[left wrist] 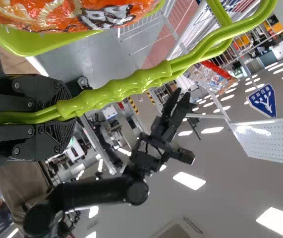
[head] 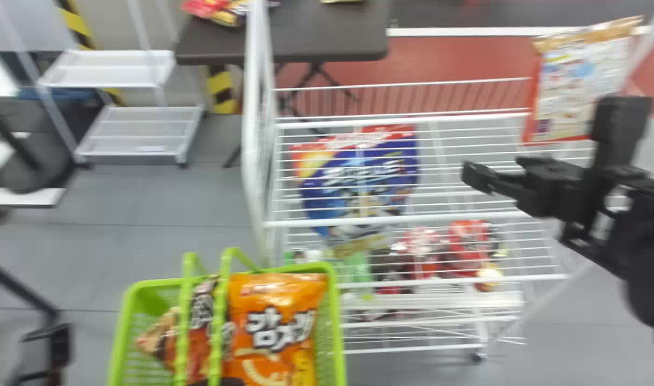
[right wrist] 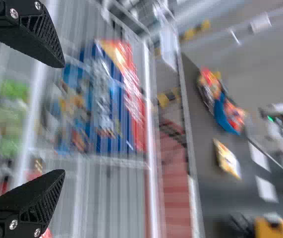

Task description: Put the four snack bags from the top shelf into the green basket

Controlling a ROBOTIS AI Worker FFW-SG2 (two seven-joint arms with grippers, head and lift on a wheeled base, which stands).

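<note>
In the head view, the green basket (head: 335, 321) holds an orange snack bag (head: 276, 327) and a reddish-brown bag (head: 198, 316). A dark part of my left gripper (head: 222, 381) shows at the bottom edge; in the left wrist view that left gripper (left wrist: 64, 116) is shut around the basket's green handles (left wrist: 121, 91). Over the wire top shelf (head: 386, 220) my right gripper (head: 493, 174) hangs empty, in front and to the left of a light snack bag (head: 581, 86) standing at the back right. The right wrist view has the right gripper (right wrist: 57, 116) open.
Beneath the top shelf's wires lies a big blue bag (head: 359, 177), with red packages (head: 466, 246) near it. A white frame (head: 254, 134) rises at the shelf's left side. Behind stands a dark table (head: 327, 37) with more packages.
</note>
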